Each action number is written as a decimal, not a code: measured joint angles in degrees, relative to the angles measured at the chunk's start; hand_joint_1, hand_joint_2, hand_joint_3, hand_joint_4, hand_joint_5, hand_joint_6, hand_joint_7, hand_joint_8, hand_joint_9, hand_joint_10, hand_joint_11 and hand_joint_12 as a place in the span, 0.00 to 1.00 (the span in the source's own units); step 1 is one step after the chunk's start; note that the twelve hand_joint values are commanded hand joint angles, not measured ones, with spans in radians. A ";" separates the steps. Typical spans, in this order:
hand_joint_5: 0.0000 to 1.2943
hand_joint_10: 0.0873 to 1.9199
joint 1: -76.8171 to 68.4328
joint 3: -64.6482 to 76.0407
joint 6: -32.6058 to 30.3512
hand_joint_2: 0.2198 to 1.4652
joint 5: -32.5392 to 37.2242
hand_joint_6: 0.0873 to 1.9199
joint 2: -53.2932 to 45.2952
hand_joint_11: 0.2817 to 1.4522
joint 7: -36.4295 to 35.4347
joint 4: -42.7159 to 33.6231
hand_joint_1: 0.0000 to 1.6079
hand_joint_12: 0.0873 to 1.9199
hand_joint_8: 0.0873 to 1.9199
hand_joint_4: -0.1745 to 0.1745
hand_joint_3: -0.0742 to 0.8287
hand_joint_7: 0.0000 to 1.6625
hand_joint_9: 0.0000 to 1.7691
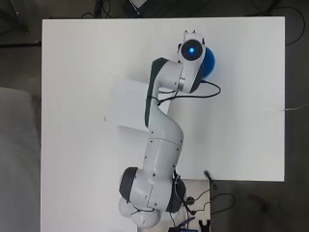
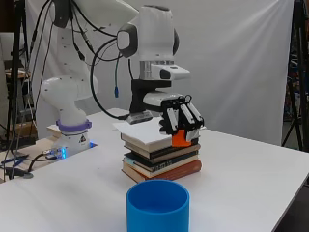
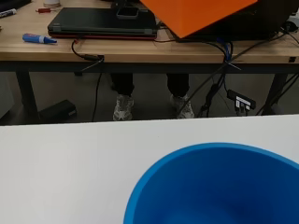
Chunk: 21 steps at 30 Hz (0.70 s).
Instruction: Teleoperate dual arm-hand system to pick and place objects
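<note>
The hand (image 2: pixel 181 118) is curled round an orange block (image 2: pixel 181 138) and holds it in the air, level with the top of the book stack. That orange block (image 3: pixel 196 14) also juts into the top middle of the wrist view. A blue cup (image 2: pixel 157 205) stands upright at the table's near edge in the side view. In the overhead view the blue cup (image 1: pixel 209 63) peeks out from under the arm's end, near the table's far right. The wrist view looks down into the blue cup (image 3: pixel 219 186), which looks empty.
A stack of books (image 2: pixel 161 157) topped by a white one stands mid-table, right beside the hand. From above, the white top book (image 1: pixel 129 104) lies left of the arm. The table's far edge (image 3: pixel 140 122) runs just beyond the cup.
</note>
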<state>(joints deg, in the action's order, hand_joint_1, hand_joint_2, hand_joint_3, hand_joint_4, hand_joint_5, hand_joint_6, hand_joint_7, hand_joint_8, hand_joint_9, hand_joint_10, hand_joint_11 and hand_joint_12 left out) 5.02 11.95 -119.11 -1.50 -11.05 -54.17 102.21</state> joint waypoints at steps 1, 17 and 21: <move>0.64 0.99 0.22 0.15 -0.36 0.78 0.33 0.61 -0.79 0.70 0.04 -0.13 0.59 0.93 0.94 1.00 0.08 0.78 0.86; 0.65 0.97 2.83 3.86 -1.85 0.77 6.62 0.60 -5.84 0.59 -9.30 5.35 0.60 0.90 0.93 1.00 0.08 0.74 0.82; 0.22 0.18 3.03 3.85 -1.16 0.65 6.92 0.03 -6.62 0.14 -8.67 5.16 0.31 0.17 0.12 0.56 0.07 0.23 0.29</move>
<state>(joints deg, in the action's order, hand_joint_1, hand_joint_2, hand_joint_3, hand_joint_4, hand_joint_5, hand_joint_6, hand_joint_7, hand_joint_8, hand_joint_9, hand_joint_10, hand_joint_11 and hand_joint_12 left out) 8.05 15.79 -120.27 5.43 -17.67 -62.84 107.38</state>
